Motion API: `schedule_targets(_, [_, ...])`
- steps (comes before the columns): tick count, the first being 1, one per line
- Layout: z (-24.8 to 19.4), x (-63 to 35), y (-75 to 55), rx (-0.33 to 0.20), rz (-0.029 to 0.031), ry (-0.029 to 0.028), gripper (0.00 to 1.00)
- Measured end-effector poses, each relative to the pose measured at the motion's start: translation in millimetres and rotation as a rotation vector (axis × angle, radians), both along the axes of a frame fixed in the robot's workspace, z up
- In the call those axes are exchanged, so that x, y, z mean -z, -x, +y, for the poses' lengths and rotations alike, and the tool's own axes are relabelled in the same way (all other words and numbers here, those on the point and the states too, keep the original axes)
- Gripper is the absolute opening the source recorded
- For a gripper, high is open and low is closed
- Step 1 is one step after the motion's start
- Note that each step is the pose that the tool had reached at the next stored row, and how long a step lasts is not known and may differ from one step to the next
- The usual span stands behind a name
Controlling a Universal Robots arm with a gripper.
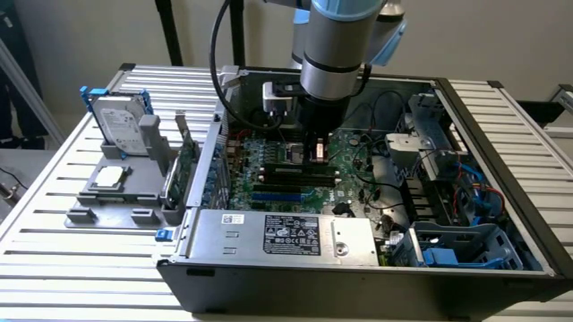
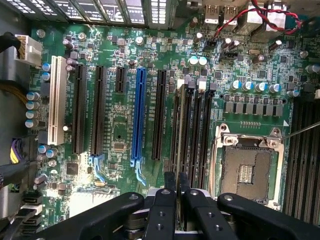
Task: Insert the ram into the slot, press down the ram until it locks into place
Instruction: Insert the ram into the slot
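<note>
At the pincer [image 2: 177, 176]: fingers [image 2: 165, 200] drawn almost together, seemingly clamped on the ram [image 2: 178, 162], seen edge-on as a thin dark strip and hard to separate from what lies beneath. Carried upright and lengthwise, presumably so as to meet the slot [image 2: 184, 115] squarely along its whole run. Hangs low inside the open case [image 1: 501, 121], directly over the bank of parallel black memory slots near the middle of the motherboard [image 2: 115, 135]. Cannot tell whether seated in the slot or hovering just above it. Flanking that bank on one side, the square CPU socket [image 2: 247, 170]; on the other, the blue slot [image 2: 139, 115] among longer black ones. Further out, along the case's near edge, the power supply [image 1: 278, 231], lying flat with its label up. Outside the case, toward the edge of the slatted bench [image 1: 54, 268] on the exterior view's left, a grey holder [image 1: 103, 198] propping a hard drive [image 1: 121, 124] and an expansion card [image 1: 185, 164] upright, probably for easy picking from above.
</note>
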State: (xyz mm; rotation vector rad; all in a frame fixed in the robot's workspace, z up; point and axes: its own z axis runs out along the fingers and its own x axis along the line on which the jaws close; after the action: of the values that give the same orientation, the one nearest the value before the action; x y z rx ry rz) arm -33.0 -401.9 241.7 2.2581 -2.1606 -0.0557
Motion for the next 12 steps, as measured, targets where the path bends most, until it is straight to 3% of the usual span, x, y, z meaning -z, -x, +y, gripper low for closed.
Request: schedule_targets(12, [0.0,5.7,-1.8,0.000,0.0000,-0.0001,0.13])
